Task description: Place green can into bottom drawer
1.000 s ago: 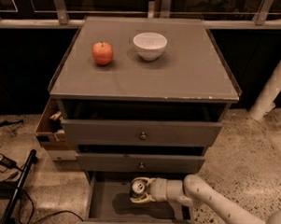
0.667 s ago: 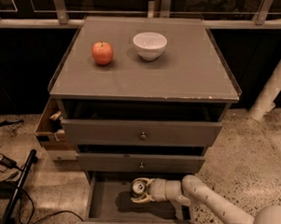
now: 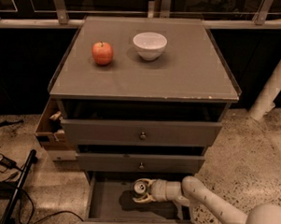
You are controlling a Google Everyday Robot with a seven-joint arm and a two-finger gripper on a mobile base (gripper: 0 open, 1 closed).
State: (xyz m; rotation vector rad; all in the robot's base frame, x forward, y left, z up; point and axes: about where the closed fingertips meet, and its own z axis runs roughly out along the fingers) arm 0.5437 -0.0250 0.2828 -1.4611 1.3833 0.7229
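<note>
Green can [image 3: 139, 186] sits in the gripper [image 3: 138, 191], its silver top facing up, held just above the grey floor of the bottom drawer [image 3: 107, 200]. The gripper is clasped around the can, one pale finger on either side of it, and it sits within the open drawer toward the right of its middle. The white arm [image 3: 206, 202] reaches into the drawer from the lower right. A dark shadow lies on the drawer floor beneath the can. Directly above, the middle drawer [image 3: 166, 163] and the top drawer [image 3: 177, 133] each stand partly pulled out and carry a small round knob. On the bench [image 3: 189, 76], the cabinet's flat grey top, a red apple [image 3: 102, 53] stands left of a white bowl [image 3: 149, 45], the two near each other but apart. An open cardboard box [image 3: 48, 131] sits against the cabinet's left side, and black cables [image 3: 5, 163] trail over the speckled floor [image 3: 251, 151].
</note>
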